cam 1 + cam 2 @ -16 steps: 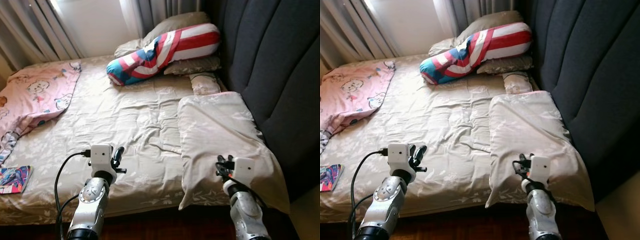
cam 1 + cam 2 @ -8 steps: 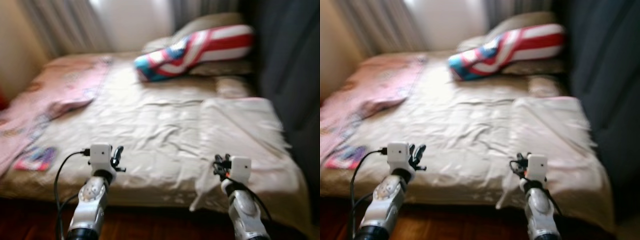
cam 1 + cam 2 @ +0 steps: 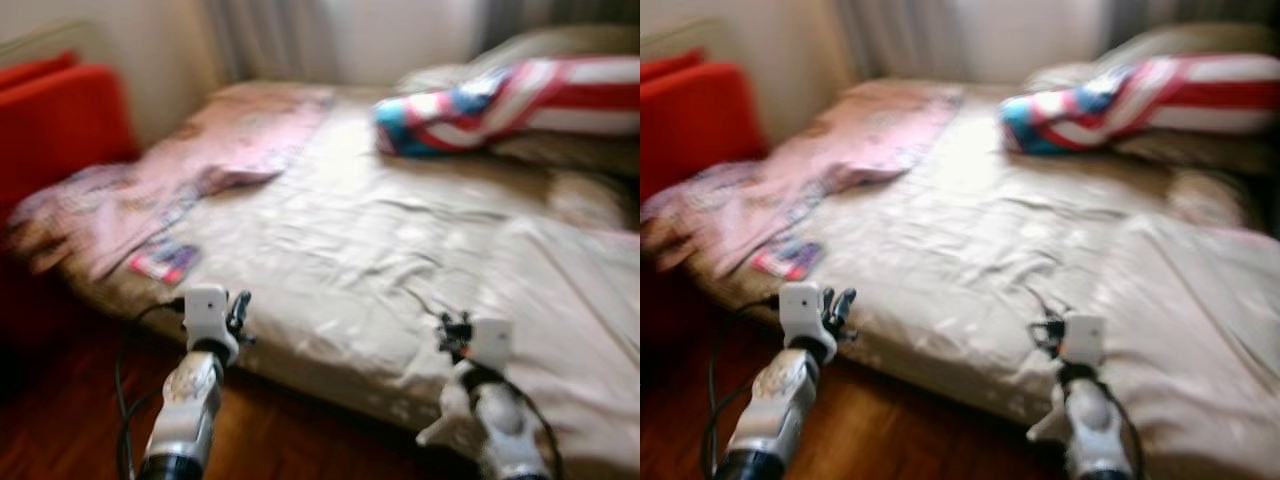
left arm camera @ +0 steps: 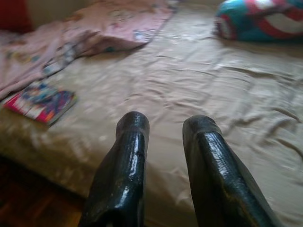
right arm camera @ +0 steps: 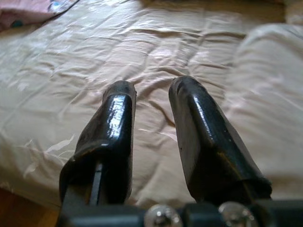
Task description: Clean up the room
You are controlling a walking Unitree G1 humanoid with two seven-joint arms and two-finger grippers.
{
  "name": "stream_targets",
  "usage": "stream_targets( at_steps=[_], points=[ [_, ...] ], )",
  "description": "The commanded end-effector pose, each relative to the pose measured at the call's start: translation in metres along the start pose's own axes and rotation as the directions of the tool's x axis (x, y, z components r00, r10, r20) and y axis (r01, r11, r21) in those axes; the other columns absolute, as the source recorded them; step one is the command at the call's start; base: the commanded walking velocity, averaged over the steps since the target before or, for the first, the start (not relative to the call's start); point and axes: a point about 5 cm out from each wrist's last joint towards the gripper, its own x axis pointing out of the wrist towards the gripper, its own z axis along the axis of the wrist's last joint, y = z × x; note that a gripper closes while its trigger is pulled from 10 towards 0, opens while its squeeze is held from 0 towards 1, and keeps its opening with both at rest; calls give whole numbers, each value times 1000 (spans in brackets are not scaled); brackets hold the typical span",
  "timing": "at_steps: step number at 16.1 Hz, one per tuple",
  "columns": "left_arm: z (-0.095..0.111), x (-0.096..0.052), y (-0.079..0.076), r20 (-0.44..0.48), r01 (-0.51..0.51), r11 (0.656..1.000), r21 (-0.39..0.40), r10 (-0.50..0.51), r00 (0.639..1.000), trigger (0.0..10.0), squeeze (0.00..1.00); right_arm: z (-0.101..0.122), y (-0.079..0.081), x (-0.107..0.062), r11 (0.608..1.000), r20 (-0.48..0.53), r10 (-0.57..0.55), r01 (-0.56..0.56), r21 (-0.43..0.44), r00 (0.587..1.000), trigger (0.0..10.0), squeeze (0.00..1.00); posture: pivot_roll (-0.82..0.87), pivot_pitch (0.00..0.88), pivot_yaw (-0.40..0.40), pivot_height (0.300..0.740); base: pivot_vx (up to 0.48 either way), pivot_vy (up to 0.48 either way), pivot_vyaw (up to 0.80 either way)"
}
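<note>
Both grippers, left (image 3: 238,312) and right (image 3: 452,333), are released, holding nothing; better to approach the book (image 4: 40,101) at the bed's (image 3: 400,260) left edge slowly

Both silver arms reach forward at waist height. The left gripper (image 4: 163,130) and right gripper (image 5: 151,92) each hold their fingers slightly parted, gripping nothing.

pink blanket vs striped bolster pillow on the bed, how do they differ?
The pink blanket lies flat and rumpled along the bed's left side, spilling over its edge; the striped bolster pillow is plump and rounded, at the far right. The blanket is pale pink with small prints; the pillow has bold red and white stripes with a blue end. Both rest on the beige sheet.
</note>
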Motion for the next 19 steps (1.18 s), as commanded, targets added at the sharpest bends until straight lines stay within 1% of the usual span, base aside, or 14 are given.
stream_targets(
  at_steps=[1,9,11,18,19],
  points=[
    [-5,-4,10,-21,-33,999,12,33,999,10000,0,0,14,2,999,-1,41,-41,14,999,10000,0,-38,46,79,740,0,0,800],
    [-5,-5,9,3,-50,999,13,50,999,10000,0,3,10,4,999,2,47,-47,9,999,10000,0,-46,24,66,740,0,0,800],
    [-5,-5,9,3,-55,998,12,55,999,10000,0,4,11,5,998,7,56,-56,11,998,10000,0,-51,15,66,740,0,0,488],
    [-5,-3,9,8,-50,999,20,50,999,10000,0,3,8,5,998,7,44,-44,36,999,10000,0,-57,0,74,740,0,0,0],
    [-5,-2,9,10,-50,999,21,50,999,10000,0,3,8,5,998,7,47,-47,36,999,10000,0,-58,0,75,740,240,0,0]
  ],
)
